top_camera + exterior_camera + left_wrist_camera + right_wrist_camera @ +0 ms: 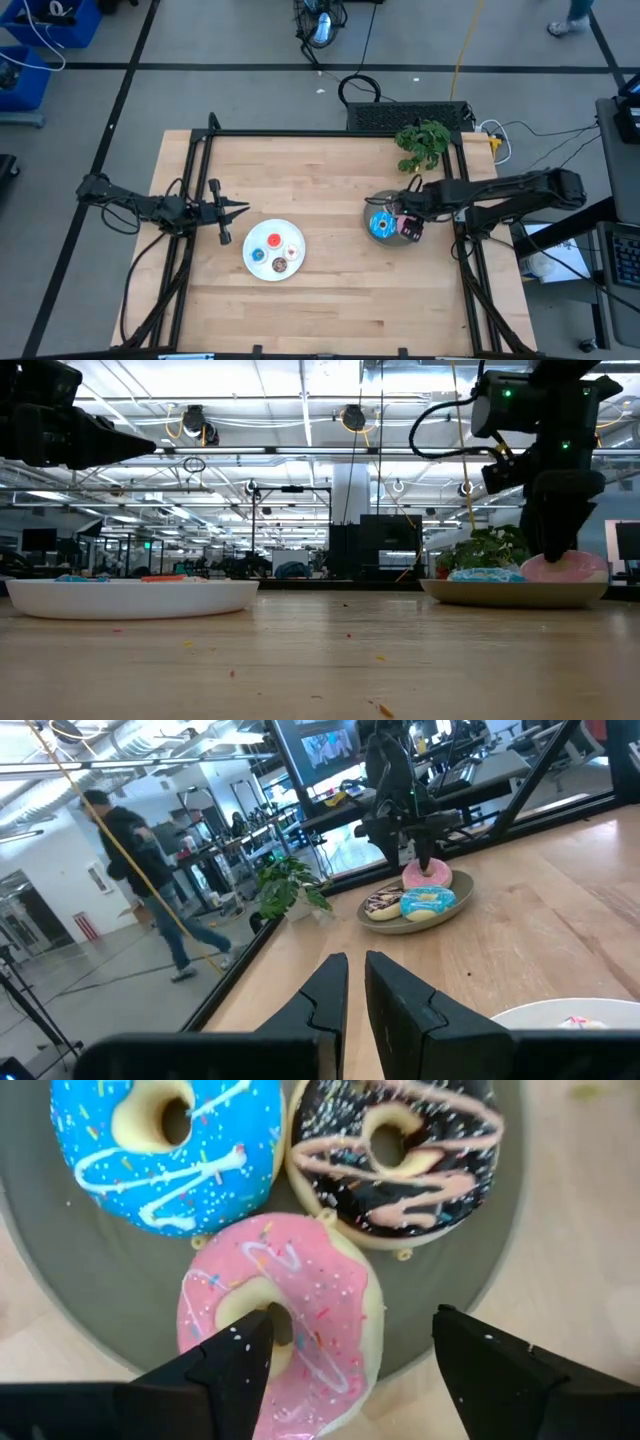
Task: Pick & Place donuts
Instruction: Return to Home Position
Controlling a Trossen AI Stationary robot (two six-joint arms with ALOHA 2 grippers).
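Right claw (pixel 350 1325) hangs wide open, empty, pink-iced donut (pixel 320 1280) just beneath. Lift straight, or you'll snag it off the grey plate (pixel 80 1300). Left claw (pixel 357 960) waits far off, closed.

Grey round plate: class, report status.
Right gripper open over pink-iced ring donut, beside blue-iced donut and chocolate donut on grey round plate. Left gripper shut near white round plate. Nothing blocking.

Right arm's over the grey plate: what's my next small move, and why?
Probably raise the right gripper straight up: its jaws stand open over the pink donut, which lies on the grey plate beside the blue donut and chocolate donut.
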